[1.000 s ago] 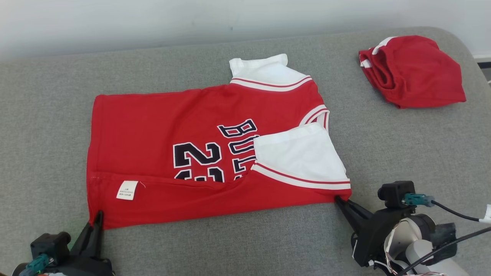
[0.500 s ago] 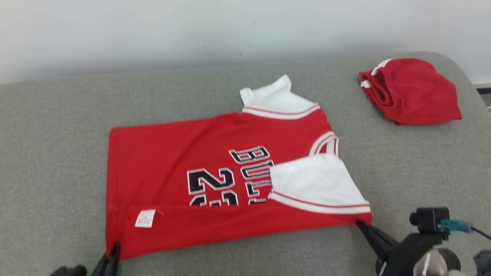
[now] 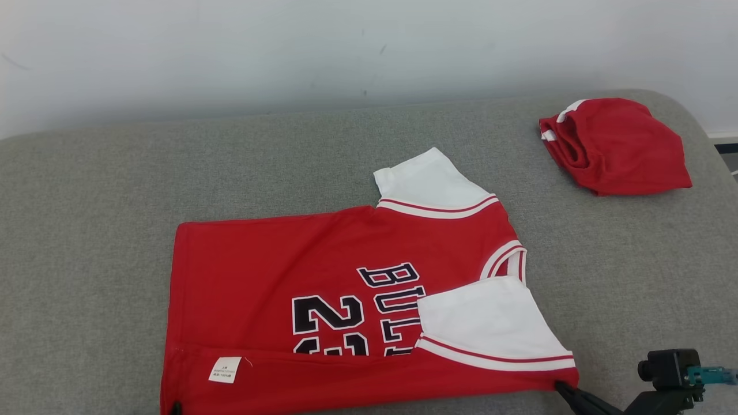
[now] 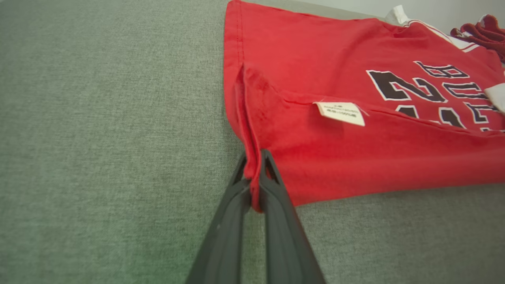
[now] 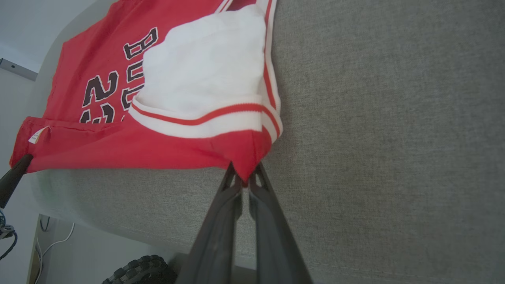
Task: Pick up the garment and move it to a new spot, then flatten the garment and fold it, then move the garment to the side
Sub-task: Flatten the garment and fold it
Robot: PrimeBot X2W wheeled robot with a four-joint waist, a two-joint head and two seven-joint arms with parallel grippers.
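On the grey table [image 3: 86, 230], the red jersey [image 3: 346, 288] lies spread toward 6 o'clock in the head view, with a red bundle [image 3: 617, 147] at 2 o'clock. My wrist views give what the head view barely catches at its bottom edge: my left gripper [image 4: 253, 156] is pinched tight on the hem corner near the white label [image 4: 340, 113], and my right gripper [image 5: 244, 170] is clamped on the shoulder corner. Since a second ago the head camera has tilted up, so everything sits lower in frame.
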